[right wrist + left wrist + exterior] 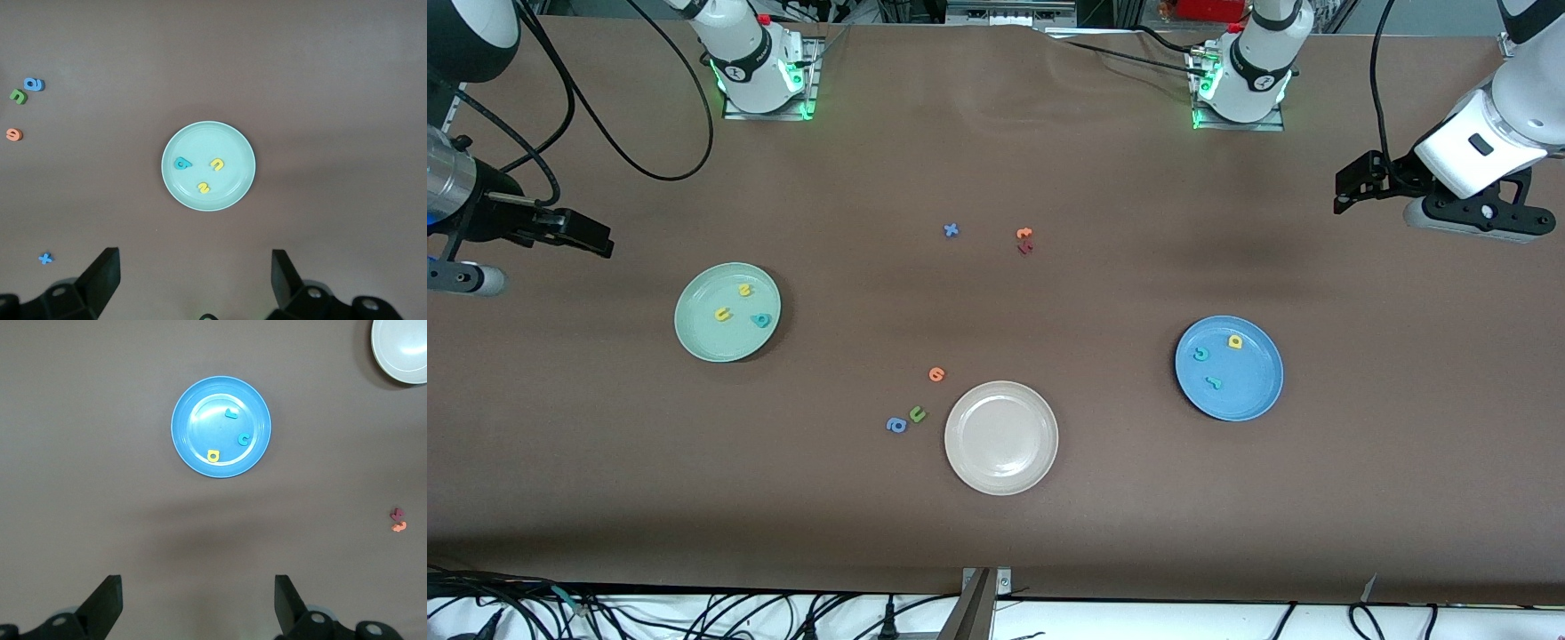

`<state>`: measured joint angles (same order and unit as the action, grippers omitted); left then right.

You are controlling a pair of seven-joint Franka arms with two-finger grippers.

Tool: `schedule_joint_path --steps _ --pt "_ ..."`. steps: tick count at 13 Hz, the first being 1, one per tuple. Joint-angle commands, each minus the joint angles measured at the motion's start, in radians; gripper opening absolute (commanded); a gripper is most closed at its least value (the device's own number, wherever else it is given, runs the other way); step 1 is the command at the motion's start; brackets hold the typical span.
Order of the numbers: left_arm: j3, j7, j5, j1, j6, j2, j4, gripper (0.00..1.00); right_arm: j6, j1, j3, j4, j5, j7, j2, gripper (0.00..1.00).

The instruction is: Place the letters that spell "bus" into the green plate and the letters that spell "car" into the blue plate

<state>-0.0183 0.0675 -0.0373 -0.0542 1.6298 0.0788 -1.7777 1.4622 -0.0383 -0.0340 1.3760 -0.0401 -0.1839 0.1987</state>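
Left gripper hangs in the air over bare table at the left arm's end, fingers spread wide, nothing between them. Right gripper likewise up over bare table at the right arm's end, fingers wide apart, nothing held. Both arms pulled back to the table's ends and waiting.

Blue plate lies on the table toward the left arm's end, well apart from the left gripper and nearer the front camera than it. In it: teal "c", yellow "a", teal "r". All three lie flat, apart from each other, inside the rim.

Green plate lies toward the right arm's end, near the right gripper. In it: yellow "s", yellow "u", teal "b". The "u" and "b" sit side by side; the "s" lies a bit farther from the front camera.

Beige-white plate sits mid-table between the two, nearest the front camera. Just beside it, toward the right arm's end: green "u" touching or nearly touching blue "a"; orange letter close by, slightly farther from the camera.

Farther toward the bases, mid-table: blue cross-shaped piece; orange piece touching dark red piece.
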Motion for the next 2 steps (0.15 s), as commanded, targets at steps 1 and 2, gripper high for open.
schedule_joint_path --steps 1,2 --pt "-0.017 0.017 0.043 0.005 -0.021 -0.01 0.021 1.0 0.003 -0.003 -0.001 0.017 0.005 0.0 -0.016 1.0" --pt "-0.02 0.018 0.063 0.001 -0.034 -0.008 0.032 1.0 0.001 -0.002 -0.001 0.017 0.006 -0.003 -0.013 1.0"
